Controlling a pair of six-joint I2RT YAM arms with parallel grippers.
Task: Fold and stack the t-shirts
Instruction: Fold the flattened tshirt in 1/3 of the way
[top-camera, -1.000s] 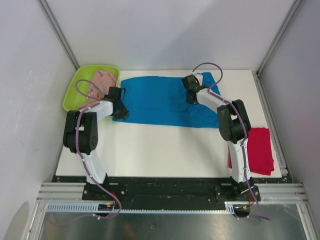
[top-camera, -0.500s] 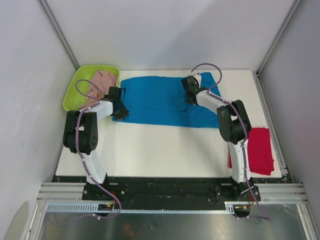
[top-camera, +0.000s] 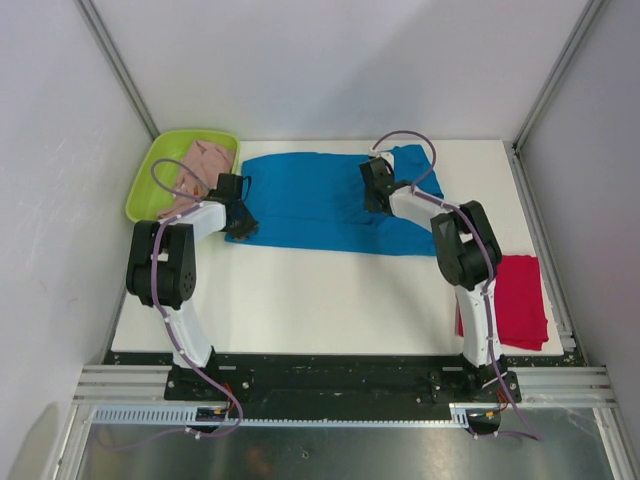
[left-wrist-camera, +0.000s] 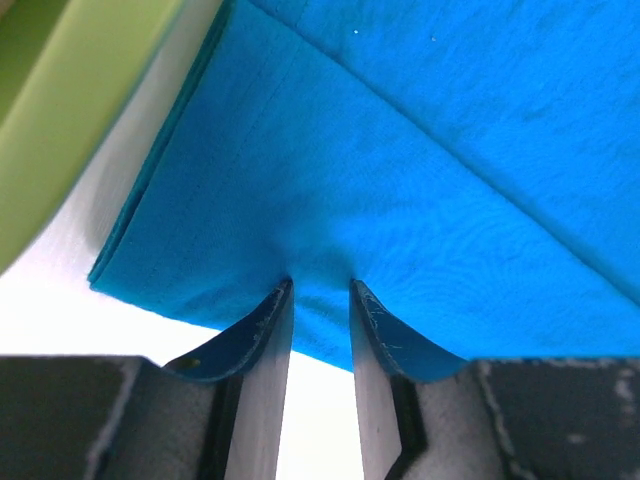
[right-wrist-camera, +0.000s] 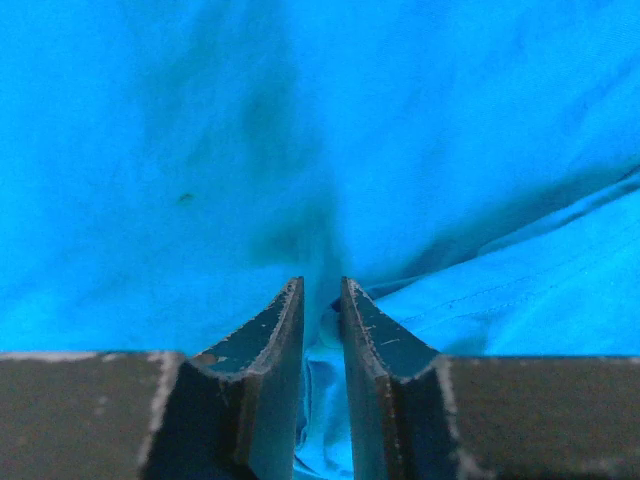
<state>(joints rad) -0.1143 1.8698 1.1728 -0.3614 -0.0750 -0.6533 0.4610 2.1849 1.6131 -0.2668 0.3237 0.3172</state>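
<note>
Pinching the blue t-shirt (top-camera: 300, 200), spread across the far table (top-camera: 330, 300) beside the green tray (top-camera: 198, 133), with left gripper (left-wrist-camera: 320, 287) and right gripper (right-wrist-camera: 322, 285) both nipped narrow on cloth, we should keep the left still while the right lets go and moves to the shirt's right edge.

Lab robot cell, white table (top-camera: 330, 300), aluminium frame (top-camera: 340, 384), blank panel walls (top-camera: 330, 60)

The blue t-shirt (top-camera: 310, 200) is soft matt cloth, faintly creased. Beside it, the lime-green tray (top-camera: 165, 152) looks like smooth, slightly glossy plastic. Under the shirt, the table (top-camera: 320, 300) is matt white.
</note>
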